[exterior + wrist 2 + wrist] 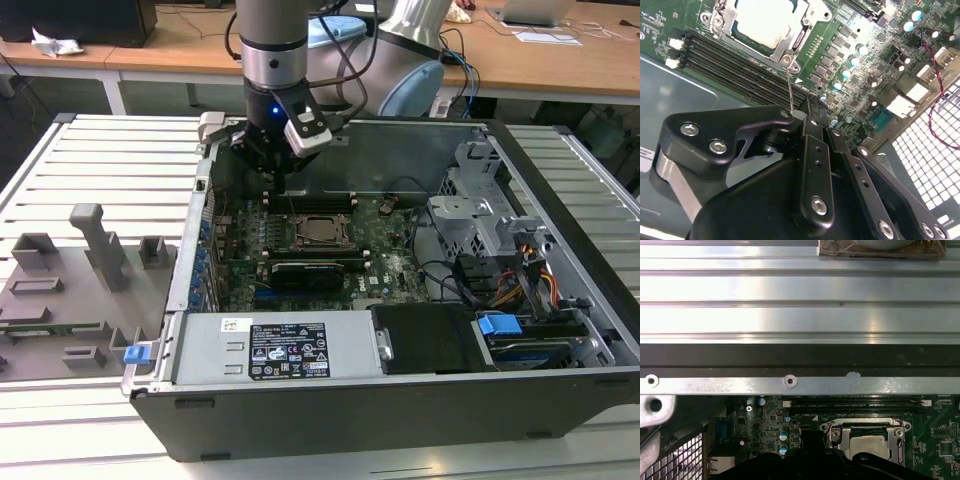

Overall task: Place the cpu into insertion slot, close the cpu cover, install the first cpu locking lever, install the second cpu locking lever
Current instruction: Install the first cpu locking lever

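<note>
An open dark grey computer case lies on a slatted aluminium bench, with a flat grey plastic tray of upright holders beside it on the exterior view's left. The arm reaches down into the far part of the case, and its black gripper hangs just above the green motherboard, near the socket. The small square cpu with a silver-grey metal top sits flat in the square dark insertion slot. The thin grey metal cpu cover frame lies closed over it, so the chip's top shows through the square window. In the second wrist view a thin silver wire locking lever rises from the corner of the socket nearest the gripper up to the gripper's tips. There the black fingers are drawn narrow and pinch the lever's upper end, and the lever stands raised rather than lying flat along the cover. Long narrow black memory slots run between the socket and the gripper. In the first wrist view the cpu and its cover lie just inside the case's bare metal rim, with the bench slats beyond.
</note>
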Controlling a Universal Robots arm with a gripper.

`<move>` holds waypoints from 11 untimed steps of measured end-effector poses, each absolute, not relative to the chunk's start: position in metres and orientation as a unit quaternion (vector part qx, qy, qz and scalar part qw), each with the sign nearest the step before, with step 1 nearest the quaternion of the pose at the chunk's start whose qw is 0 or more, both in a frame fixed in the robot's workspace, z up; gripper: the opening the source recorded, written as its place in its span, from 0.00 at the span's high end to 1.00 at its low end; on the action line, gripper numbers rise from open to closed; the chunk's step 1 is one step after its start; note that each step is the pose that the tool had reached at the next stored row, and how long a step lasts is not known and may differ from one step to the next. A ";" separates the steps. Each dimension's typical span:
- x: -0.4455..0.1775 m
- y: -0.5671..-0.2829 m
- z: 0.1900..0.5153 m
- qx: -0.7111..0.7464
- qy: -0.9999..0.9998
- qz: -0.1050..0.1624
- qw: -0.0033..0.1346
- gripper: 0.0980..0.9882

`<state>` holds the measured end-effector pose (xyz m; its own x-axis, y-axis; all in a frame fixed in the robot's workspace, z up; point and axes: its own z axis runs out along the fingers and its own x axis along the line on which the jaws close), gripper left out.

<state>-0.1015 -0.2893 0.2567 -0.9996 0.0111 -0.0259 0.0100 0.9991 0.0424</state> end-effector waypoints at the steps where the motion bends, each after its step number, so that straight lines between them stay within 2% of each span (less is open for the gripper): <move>1: -0.101 -0.289 0.257 0.005 1.000 0.021 0.013 0.99; 11: -0.096 -0.289 0.257 0.005 1.000 0.021 0.013 0.99</move>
